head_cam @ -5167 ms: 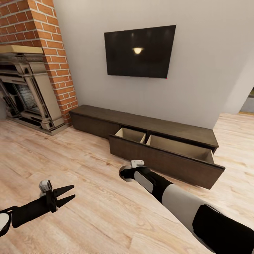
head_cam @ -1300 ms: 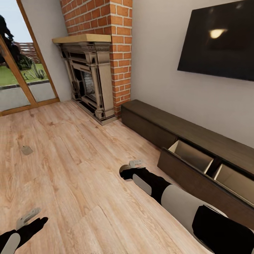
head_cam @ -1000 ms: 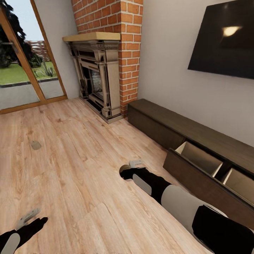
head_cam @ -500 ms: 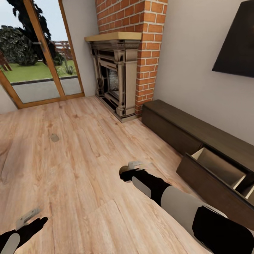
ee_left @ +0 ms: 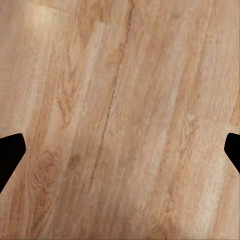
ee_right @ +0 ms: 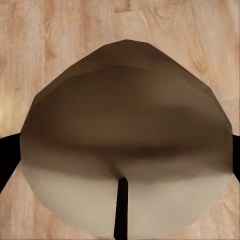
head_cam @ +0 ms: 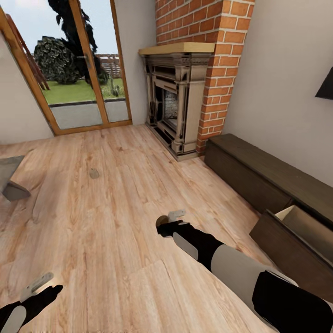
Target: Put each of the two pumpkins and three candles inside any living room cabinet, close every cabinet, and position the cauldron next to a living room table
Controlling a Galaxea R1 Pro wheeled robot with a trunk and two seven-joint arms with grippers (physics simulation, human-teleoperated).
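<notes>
Two black fingertips (ee_right: 7, 156) of my right gripper (head_cam: 167, 223) sit at either side of a candle (ee_right: 125, 130), and the jaws are closed onto it. From the right wrist camera I see its beige-brown body with a thin dark wick line at the pale end. On the head camera the same gripper hangs over the floor (head_cam: 115, 222) near the middle of the room, with a sliver of brown showing at its tip.

My left gripper (head_cam: 37, 286) is low at my left side. The left wrist camera shows its jaws spread wide, with only bare planks between them and nothing held.

Further out, a second candle (head_cam: 94, 173) stands alone on the floor ahead and to my left, well apart from both arms, with open planks on every side of it. A grey corner of the desk (head_cam: 10, 184) cuts in at the far left edge.

To my right the long dark cabinet (head_cam: 259, 171) runs along the wall. Its near drawer (head_cam: 300, 233) is pulled out into the room, and its pale inside shows. Where the cabinet ends, the brick fireplace (head_cam: 178, 106) juts from the wall, and a glass door (head_cam: 78, 69) with a wooden frame stands beyond it. A wide stretch of floor lies free between the cabinet front and the desk corner.
</notes>
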